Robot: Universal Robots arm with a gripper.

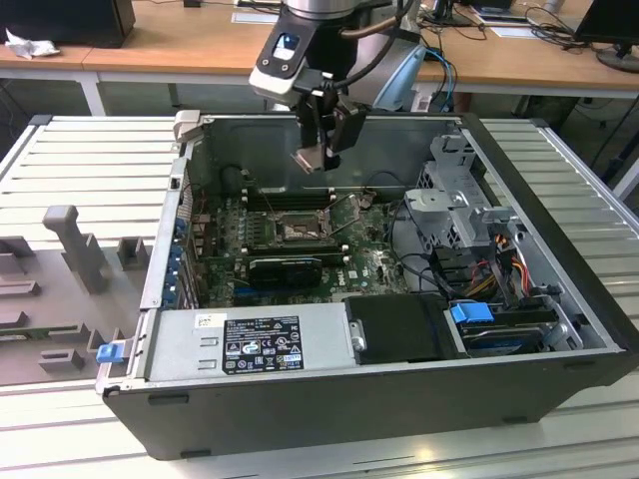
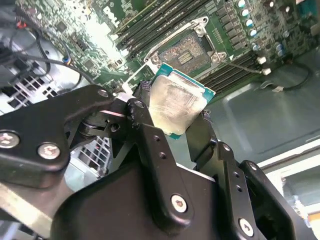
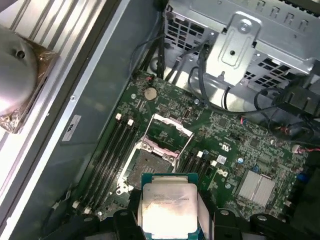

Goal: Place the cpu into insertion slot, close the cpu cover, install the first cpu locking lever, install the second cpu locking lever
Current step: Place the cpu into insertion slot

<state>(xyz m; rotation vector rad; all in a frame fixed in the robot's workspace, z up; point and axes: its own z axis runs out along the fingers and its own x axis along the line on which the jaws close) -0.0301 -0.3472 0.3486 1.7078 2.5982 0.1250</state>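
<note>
My gripper [image 1: 318, 158] hangs inside the open computer case, shut on the cpu [image 1: 309, 160], a thin square chip with a silvery top. Both wrist views show the cpu [image 2: 177, 107] [image 3: 167, 207] clamped by its edges between the black fingers [image 2: 145, 125]. The insertion slot [image 1: 297, 230] lies on the green motherboard below the chip, with clear air between them. Its dark frame and contact field [image 3: 145, 162] [image 2: 187, 50] are uncovered. The cpu cover [image 3: 167, 132], a silver frame with a square window, stands flipped open at the socket's edge.
Black memory slots [image 1: 290, 198] run beside the socket. A silver drive cage [image 1: 454, 200] with cables [image 1: 499, 259] fills the case on the exterior view's right. The power supply [image 1: 250, 344] sits along the near wall. Grey fixtures [image 1: 70, 239] stand outside the case.
</note>
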